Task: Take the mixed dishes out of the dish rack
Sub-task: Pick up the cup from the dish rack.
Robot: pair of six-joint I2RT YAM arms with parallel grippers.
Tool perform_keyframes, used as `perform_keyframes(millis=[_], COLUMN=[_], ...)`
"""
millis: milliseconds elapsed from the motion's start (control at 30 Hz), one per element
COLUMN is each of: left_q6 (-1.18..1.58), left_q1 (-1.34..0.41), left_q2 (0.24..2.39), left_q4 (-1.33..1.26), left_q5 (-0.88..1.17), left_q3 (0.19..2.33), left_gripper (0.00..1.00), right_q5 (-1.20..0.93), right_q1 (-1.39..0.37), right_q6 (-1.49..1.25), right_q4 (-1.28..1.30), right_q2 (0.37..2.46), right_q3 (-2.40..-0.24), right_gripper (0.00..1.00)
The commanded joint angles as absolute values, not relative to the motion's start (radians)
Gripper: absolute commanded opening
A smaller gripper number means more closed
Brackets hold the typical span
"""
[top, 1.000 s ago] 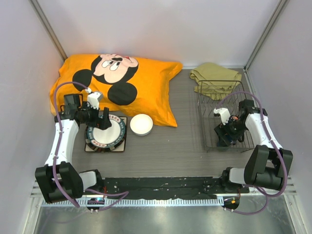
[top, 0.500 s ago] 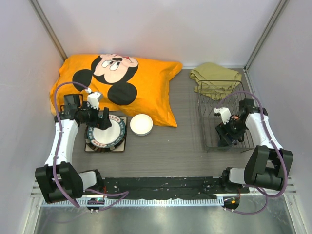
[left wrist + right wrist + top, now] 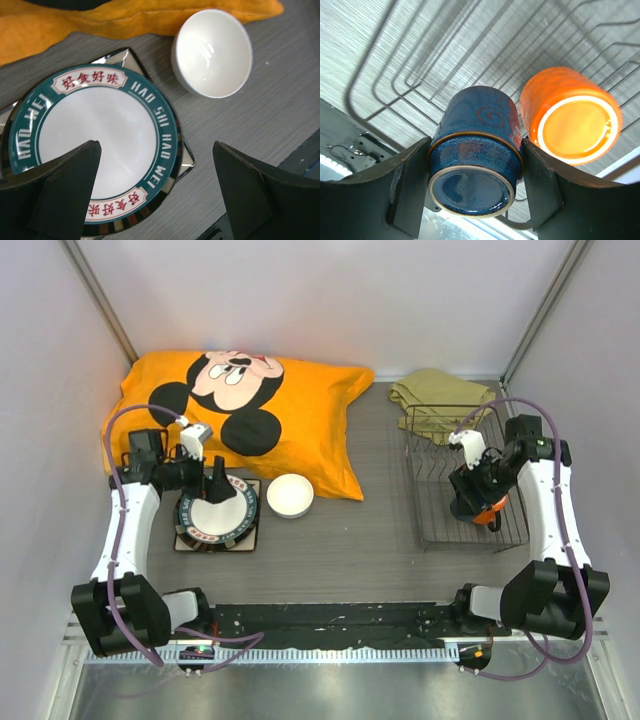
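Right gripper (image 3: 476, 165) clamped across the body of the small dark-blue cup (image 3: 479, 125), which appears clear of the dish rack (image 3: 436, 536) wires below the fingers. Orange mug (image 3: 572, 117) lies just outside one finger, near enough to clip. Judgement: raise straight up before swinging out, and grip firmly since the glaze is likely slick. Left gripper (image 3: 155, 165) is spread wide and empty above the white plate with dark patterned rim (image 3: 95, 130), with the white bowl (image 3: 212, 52) just beyond its fingertips.

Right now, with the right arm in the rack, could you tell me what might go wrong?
The right gripper has one finger right beside the orange mug; swinging out could knock it. The small dark-blue cup is gripped on its rounded sides and might slip onto the dish rack.
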State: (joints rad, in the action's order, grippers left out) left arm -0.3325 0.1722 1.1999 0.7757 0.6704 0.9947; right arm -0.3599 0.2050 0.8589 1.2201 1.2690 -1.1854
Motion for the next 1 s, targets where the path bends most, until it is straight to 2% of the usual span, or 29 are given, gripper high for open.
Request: perform_keyframes(millis=[0,133,267,300,400,633,800,967], left_q6=[-0.292,-0.226,-0.112,-0.086,-0.008,0.23,0.301,0.377], left_q1=[0.164,0.103,-0.019,-0.038,-0.109,-0.253,-0.379,-0.442], left_q2=[1.21,1.256,1.276,1.278,1.287,1.344,1.436,1.538], left_q4=[0.807,0.818,0.761,0.746,0.677,0.467,0.362,0.31], left_q5=[0.885,0.995,1.008,1.008,1.012,1.057,1.051,1.066], left_q3=[1.087,1.173,1.227,1.233,1.264,1.333,1.374,1.436], left_gripper=[1.0,1.0,1.0,1.0,1.0,1.0,1.0,0.98], right_q5=[-0.451,-0.546,-0.589,-0.58,-0.548,-0.554,-0.589,-0.529], right_q1=[0.19,0.15,0.022,-0.056,-0.191,-0.334,-0.393,-0.468], right_q6=[0.836,0.793,0.655,0.581,0.485,0.296,0.244,0.238], right_q4=[1.304,1.342,1.266,1.237,1.108,0.835,0.784,0.755], right_q2=[1.232,1.244,1.249,1.249,1.246,1.25,1.293,1.316], right_q3=[-1.313,-1.425,-1.534,-1.543,-1.563,-1.563,-1.58,-1.582], right_gripper=[0.01,0.01,0.01,0.01,0.01,0.01,0.01,0.01])
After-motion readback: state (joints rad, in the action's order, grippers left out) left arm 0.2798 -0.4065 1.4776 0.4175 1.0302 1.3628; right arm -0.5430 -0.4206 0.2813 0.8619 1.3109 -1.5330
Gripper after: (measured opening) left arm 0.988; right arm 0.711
